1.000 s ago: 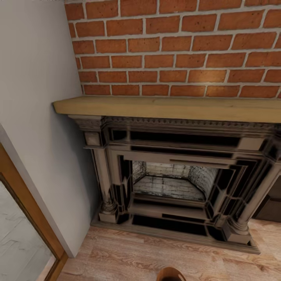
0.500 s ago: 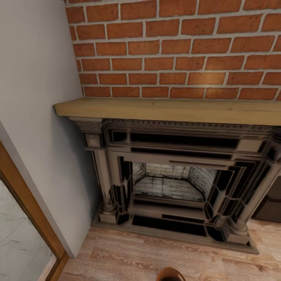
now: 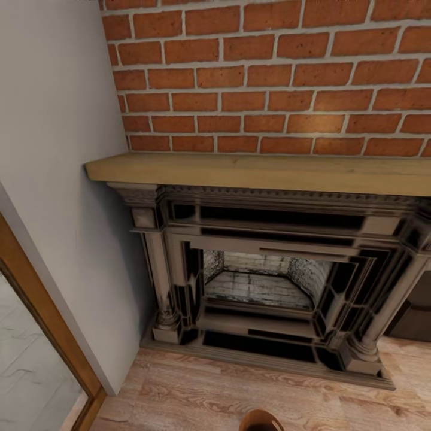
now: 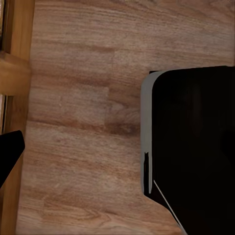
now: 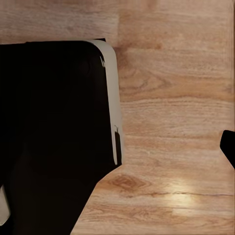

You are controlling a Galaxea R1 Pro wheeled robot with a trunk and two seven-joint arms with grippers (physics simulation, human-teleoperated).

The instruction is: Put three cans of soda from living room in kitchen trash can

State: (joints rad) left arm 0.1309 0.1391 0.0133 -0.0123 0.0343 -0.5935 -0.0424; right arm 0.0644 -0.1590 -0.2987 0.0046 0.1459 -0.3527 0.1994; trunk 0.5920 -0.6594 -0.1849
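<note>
I face the living room's ornate dark fireplace (image 3: 263, 281) under a red-brick chimney (image 3: 269, 78). The cans of soda are out of view. A small round brown rim (image 3: 261, 421) peeks in at the head view's bottom edge; I cannot tell whether it is the tash can. In the left wrist view one black fingertip (image 4: 10, 152) hangs over the wood floor (image 4: 83, 98), beside my black base (image 4: 196, 147). In the right wrist view another black fingertip (image 5: 228, 146) hangs over the floor (image 5: 171, 98), next to the base (image 5: 54, 127). Nothing shows at either fingertip.
A light wooden mantel shelf (image 3: 257, 170) juts out above the fireplace, with nothing on it. A grey wall (image 3: 54, 179) stands at the left, and a wood-framed glass door (image 3: 36, 335) is at the lower left. Light wood floor (image 3: 239, 395) lies before the hearth.
The bricks and mantel in the head picture have slid slightly down, so the camera has moved. The brown rim keeps its place at the bottom edge. Nothing in the room has moved.
</note>
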